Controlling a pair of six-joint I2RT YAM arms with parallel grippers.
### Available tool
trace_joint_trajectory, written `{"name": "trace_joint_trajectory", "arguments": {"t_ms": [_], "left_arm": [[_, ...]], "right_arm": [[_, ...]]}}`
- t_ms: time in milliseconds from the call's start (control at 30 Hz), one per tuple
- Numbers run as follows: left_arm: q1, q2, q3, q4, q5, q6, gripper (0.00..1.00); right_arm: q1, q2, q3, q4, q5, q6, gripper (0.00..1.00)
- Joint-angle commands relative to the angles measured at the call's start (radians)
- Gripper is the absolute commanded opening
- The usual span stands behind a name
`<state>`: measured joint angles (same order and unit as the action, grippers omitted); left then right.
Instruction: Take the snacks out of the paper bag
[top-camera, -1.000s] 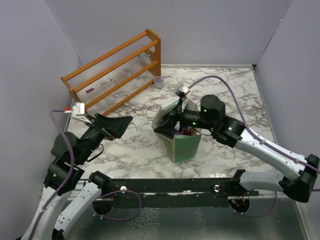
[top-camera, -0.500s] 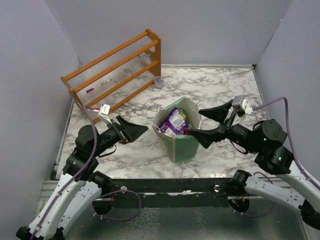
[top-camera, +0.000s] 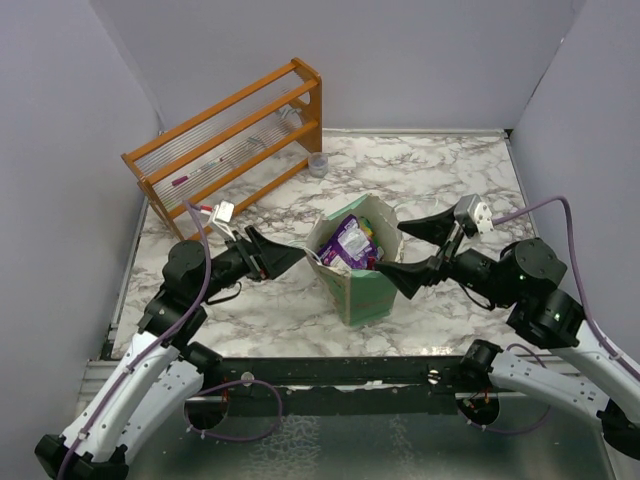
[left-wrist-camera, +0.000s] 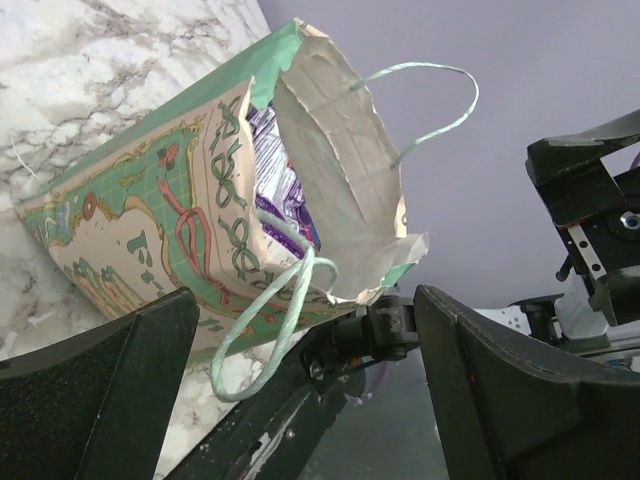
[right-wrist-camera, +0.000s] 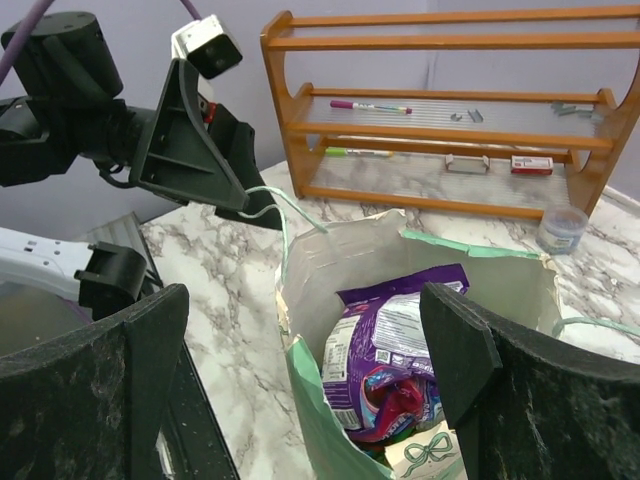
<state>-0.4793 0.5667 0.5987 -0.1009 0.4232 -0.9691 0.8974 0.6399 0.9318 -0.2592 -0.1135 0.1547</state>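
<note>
The green paper bag (top-camera: 362, 293) stands upright mid-table with its mouth open. A purple snack packet (top-camera: 348, 240) sticks up inside it, with red and blue packets under it in the right wrist view (right-wrist-camera: 400, 340). My left gripper (top-camera: 298, 256) is open at the bag's left rim; the bag's green twine handle (left-wrist-camera: 262, 330) hangs loose between its fingers (left-wrist-camera: 110, 400). My right gripper (top-camera: 392, 248) is open at the bag's right rim, its fingers (right-wrist-camera: 520, 390) either side of the bag's mouth (right-wrist-camera: 340, 270). Neither holds anything.
An orange wooden rack (top-camera: 230, 140) with pens and small items stands at the back left. A small clear cup (top-camera: 318, 163) sits beside it. Pale grey walls close in the table on three sides. The arms' black base bar (top-camera: 350, 372) runs along the near edge.
My right gripper has pulled back out of the bag's mouth to the right and now sits open by the rim. My left gripper has moved right, up to the bag.
</note>
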Motion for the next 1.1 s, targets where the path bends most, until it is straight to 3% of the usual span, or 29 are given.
{"name": "trace_joint_trajectory", "arguments": {"t_ms": [0, 433, 767, 933, 1067], "left_arm": [[-0.001, 0.007, 0.06, 0.036, -0.021, 0.057, 0.92], [-0.002, 0.035, 0.055, 0.191, 0.274, -0.013, 0.91], [-0.002, 0.032, 0.063, 0.195, 0.195, -0.029, 0.88], [-0.002, 0.05, 0.046, 0.28, 0.19, -0.079, 0.86], [-0.002, 0.06, 0.053, 0.31, 0.203, -0.1, 0.82]], "right_arm": [[0.003, -0.023, -0.004, -0.009, 0.024, -0.015, 0.99], [0.003, -0.047, -0.022, 0.01, 0.041, -0.001, 0.99], [0.003, -0.051, -0.021, -0.004, 0.048, 0.011, 0.99], [0.003, -0.054, -0.036, 0.003, 0.051, 0.01, 0.99], [0.003, 0.017, -0.023, 0.024, -0.049, -0.022, 0.99]]}}
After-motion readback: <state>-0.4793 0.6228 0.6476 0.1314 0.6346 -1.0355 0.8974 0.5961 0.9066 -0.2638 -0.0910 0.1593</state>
